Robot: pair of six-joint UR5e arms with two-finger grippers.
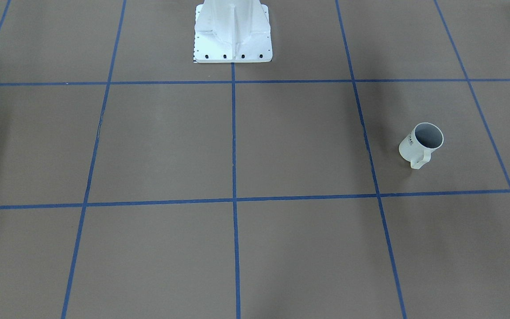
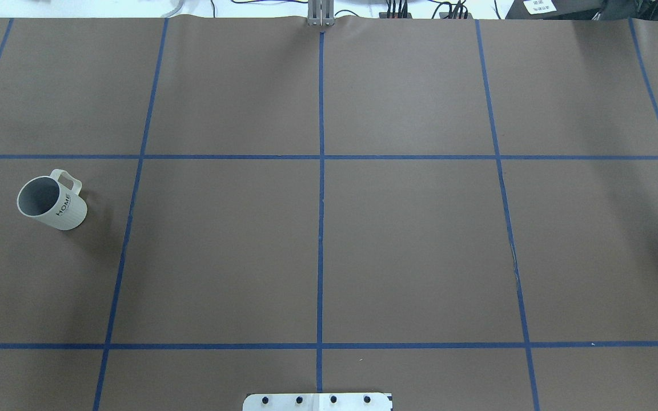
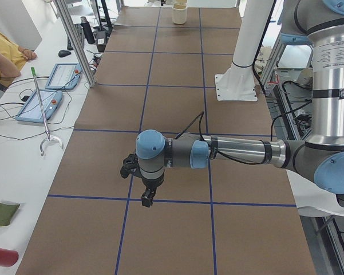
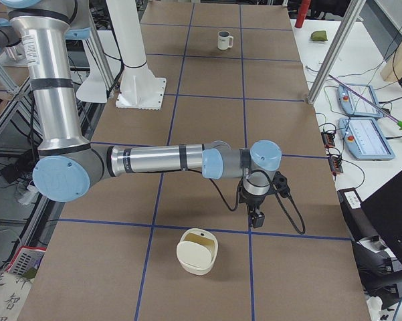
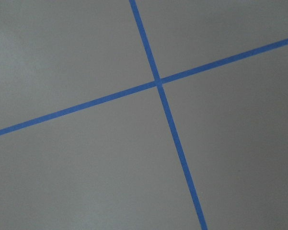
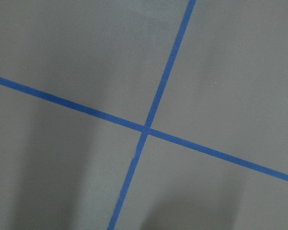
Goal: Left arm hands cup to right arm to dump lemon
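The cup [image 1: 421, 144] is a white smooth mug with black "HOME" lettering. It stands upright on the brown table at the robot's left, and shows in the overhead view [image 2: 52, 200] and, far off, in the right side view [image 4: 224, 40]. Its grey inside shows no lemon. My left gripper [image 3: 146, 197] hangs above the table and shows only in the left side view. My right gripper [image 4: 256, 217] hangs above the table at the other end and shows only in the right side view. I cannot tell whether either is open or shut. Both wrist views show only table and blue tape.
A cream bowl-like container [image 4: 197, 251] sits on the table near my right gripper, and shows far off in the left side view [image 3: 179, 12]. The white robot pedestal [image 1: 233, 35] stands mid-table. Tablets [image 4: 364, 134] and a seated person [image 3: 3, 57] are beside the table.
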